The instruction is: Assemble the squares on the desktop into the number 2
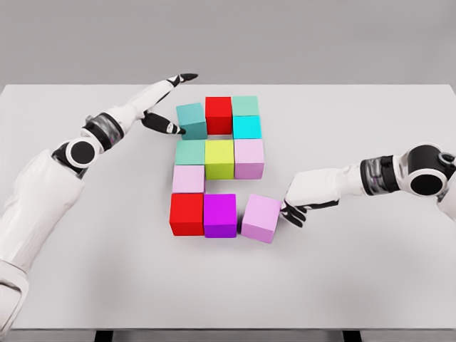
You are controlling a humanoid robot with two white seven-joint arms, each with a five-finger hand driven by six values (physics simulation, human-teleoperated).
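A white table (370, 285) carries eleven coloured blocks laid out close to the shape of a 2. The far row runs left to right: a teal block (192, 120), turned slightly out of line, a red block (219, 114) and a green block (245, 106). Just nearer than the green one sits a cyan block (246, 127). The middle row holds a sea-green block (190, 152), a yellow-green block (219, 158) and a pale purple block (249, 157), packed side by side. Nearer on the left is a pink block (188, 179), and the near row has a second red block (187, 213), a magenta block (220, 214) and a lilac block (261, 217) – this last one is rotated and sits a little askew from its neighbour, with a small gap between them.

The left hand (162, 107) reaches in from the left to the far-left corner of the shape. Its fingers are spread wide and hold nothing; the upper fingers point past the far side of the teal block, while the thumb (169, 127) lies against that block's left face.

The right hand (299, 203) comes in from the right, low over the table, just beside the lilac block – its dark fingertips (291, 214) are loosely curled against the block's right face, pressing rather than wrapping round it
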